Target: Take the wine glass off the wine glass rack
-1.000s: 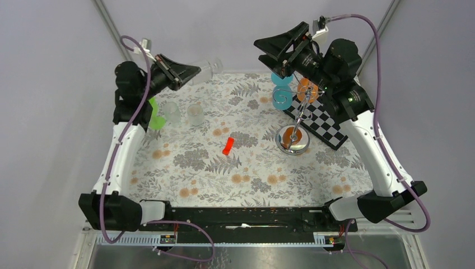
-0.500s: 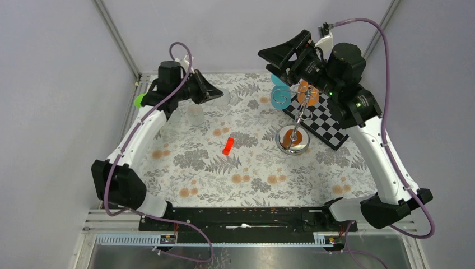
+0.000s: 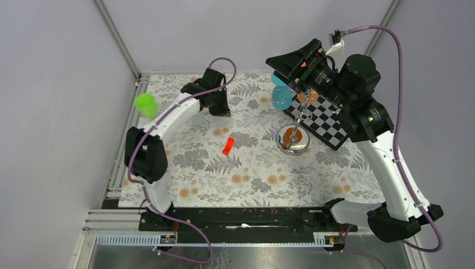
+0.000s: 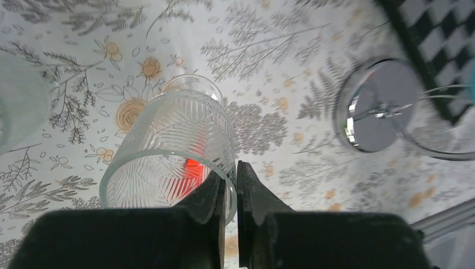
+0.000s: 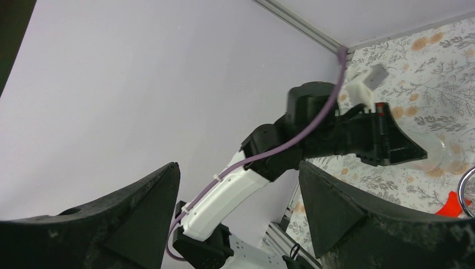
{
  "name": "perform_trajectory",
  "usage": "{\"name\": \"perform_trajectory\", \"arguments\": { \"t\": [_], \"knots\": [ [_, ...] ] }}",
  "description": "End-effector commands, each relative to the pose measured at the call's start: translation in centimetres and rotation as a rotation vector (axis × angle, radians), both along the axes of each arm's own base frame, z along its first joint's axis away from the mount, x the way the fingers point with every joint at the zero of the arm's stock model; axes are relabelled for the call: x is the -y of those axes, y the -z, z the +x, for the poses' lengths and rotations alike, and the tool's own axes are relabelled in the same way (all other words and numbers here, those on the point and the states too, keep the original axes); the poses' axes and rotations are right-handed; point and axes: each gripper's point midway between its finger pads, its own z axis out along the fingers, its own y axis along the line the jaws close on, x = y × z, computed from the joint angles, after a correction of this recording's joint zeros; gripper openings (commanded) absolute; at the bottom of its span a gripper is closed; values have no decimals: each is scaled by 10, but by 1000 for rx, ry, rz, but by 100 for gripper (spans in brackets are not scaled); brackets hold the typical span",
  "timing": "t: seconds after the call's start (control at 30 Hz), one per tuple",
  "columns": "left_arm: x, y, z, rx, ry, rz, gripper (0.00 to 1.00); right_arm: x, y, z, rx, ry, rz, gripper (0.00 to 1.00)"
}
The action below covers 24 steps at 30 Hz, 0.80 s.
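The silver wine glass rack (image 3: 293, 139) stands on its shiny disc base at the right of the mat; the base also shows in the left wrist view (image 4: 380, 106). A teal glass (image 3: 282, 98) and an orange one (image 3: 307, 92) hang from its wire arms, their round feet facing up. My right gripper (image 3: 283, 63) is open and empty, high above the rack top, its fingers (image 5: 140, 207) spread wide. My left gripper (image 3: 218, 109) is at the back middle, shut on the rim of a clear cut-glass tumbler (image 4: 173, 151), one finger inside it.
A small red block (image 3: 227, 145) lies mid-mat. A green cup (image 3: 145, 105) stands at the back left. A black-and-white chequered board (image 3: 322, 123) lies behind the rack. A frosted glass (image 4: 19, 95) stands left of the tumbler.
My left arm has swung from the back left corner towards the middle and lowered the tumbler over the mat. My right gripper has drifted slightly right, still open.
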Motion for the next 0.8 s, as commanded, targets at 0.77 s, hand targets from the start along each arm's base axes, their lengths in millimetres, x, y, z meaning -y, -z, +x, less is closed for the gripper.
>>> {"name": "perform_trajectory", "arguments": {
  "t": [0.77],
  "knots": [
    [-16, 63, 37, -38, 27, 313, 8, -1, 4, 4, 7, 13, -4, 84]
  ]
}}
